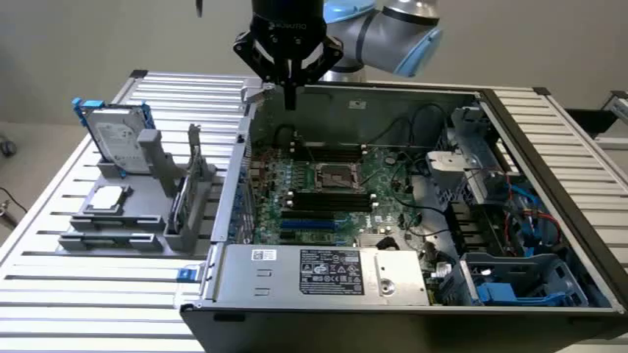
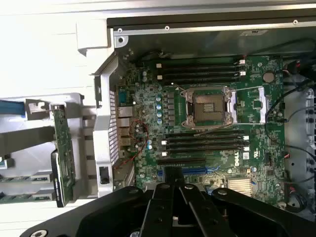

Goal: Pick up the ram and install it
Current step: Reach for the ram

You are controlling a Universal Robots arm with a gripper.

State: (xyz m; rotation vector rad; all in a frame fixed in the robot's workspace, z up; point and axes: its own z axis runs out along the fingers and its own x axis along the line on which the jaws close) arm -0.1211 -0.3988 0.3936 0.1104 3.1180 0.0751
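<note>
The ram (image 2: 64, 153) stands on its long edge in a grey holder (image 1: 118, 220) on the table (image 1: 59, 294), just outside the open computer case (image 1: 393, 95) on the exterior view's left. Its long axis runs square to the case wall. The fingers (image 1: 290, 94) are pressed together, gripping nothing, and hang over the case's far corner, well apart from the ram

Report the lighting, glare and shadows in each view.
Exterior view: soft, even light; the slatted table is bright without harsh glare, and the computer case is dim inside toward the exterior view's right. Wrist view: the table beside the case is washed out to white, the motherboard is evenly lit, and the gripper is a dark silhouette.
</note>
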